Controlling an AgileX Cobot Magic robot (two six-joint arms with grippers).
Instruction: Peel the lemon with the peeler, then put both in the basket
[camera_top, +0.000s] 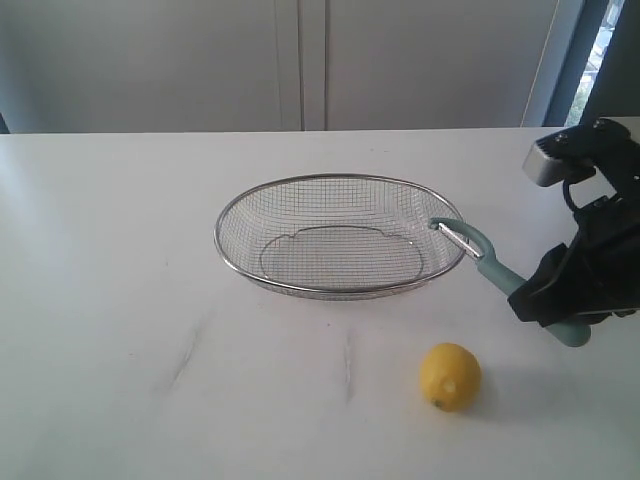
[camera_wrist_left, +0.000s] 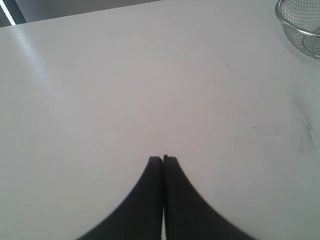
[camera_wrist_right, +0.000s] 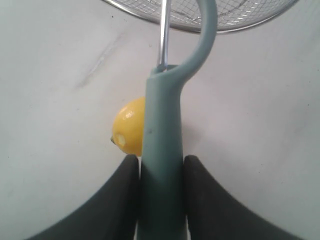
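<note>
Lemon (camera_top: 450, 376): lies on the white table (camera_top: 110, 300), nearest of all, in front of the basket's right end; nothing touches it. Its nub points toward the exterior camera.
Lemon from the right wrist: partly hidden behind the peeler's handle, below it.
Scuffs (camera_top: 186, 352): faint grey streaks on the table, left of the lemon.
Right gripper (camera_top: 560, 290): at the right edge of the table, just behind the lemon and to its right. Its jaws stand part-way apart, clamped on the peeler's handle, one black finger (camera_wrist_right: 117, 200) pressed to each side.
Peeler (camera_top: 490, 262): pale teal, held on a slant. The butt of the handle sticks out past the gripper on the near side; the looped head with its metal blade reaches toward the basket's right rim. Whether the head touches the rim cannot be told.
Left gripper (camera_wrist_left: 163, 160): seen only from its own wrist, jaws pressed together with nothing between them, above bare table, with a corner of the basket at the edge of that view.
Basket (camera_top: 335, 291): silver wire mesh, oval, resting mid-table beyond the lemon, with nothing inside.
Wall panels (camera_top: 300, 60): pale grey, behind the table's far edge.
</note>
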